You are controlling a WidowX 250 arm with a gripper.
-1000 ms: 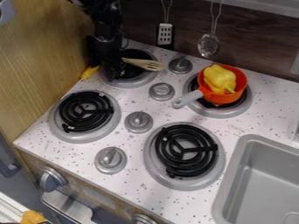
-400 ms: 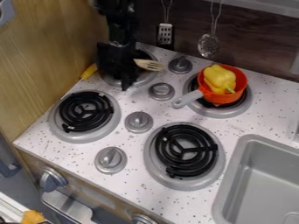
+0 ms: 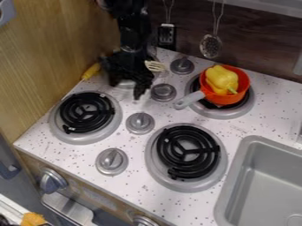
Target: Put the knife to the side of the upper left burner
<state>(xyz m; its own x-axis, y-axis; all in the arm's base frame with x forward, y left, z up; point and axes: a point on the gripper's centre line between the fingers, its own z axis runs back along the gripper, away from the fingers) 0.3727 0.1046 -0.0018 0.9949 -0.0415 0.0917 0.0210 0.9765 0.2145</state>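
Note:
The gripper hangs over the upper left burner, its fingers apart with no object visible between them. To its left, the knife lies near the wooden wall; its yellow handle points up and away, and the thin blade slants down toward the lower left burner. The handle and the gripper do not touch. Most of the upper left burner is hidden under the gripper and arm.
A wooden utensil shows its slotted end right of the arm. An orange pan holding a yellow pepper sits on the upper right burner. Metal knobs stand between burners, and a sink is at lower right.
The gripper has moved right, away from the knife, and its fingers now show apart. More of the yellow handle is in sight; the knife stays left of the burner.

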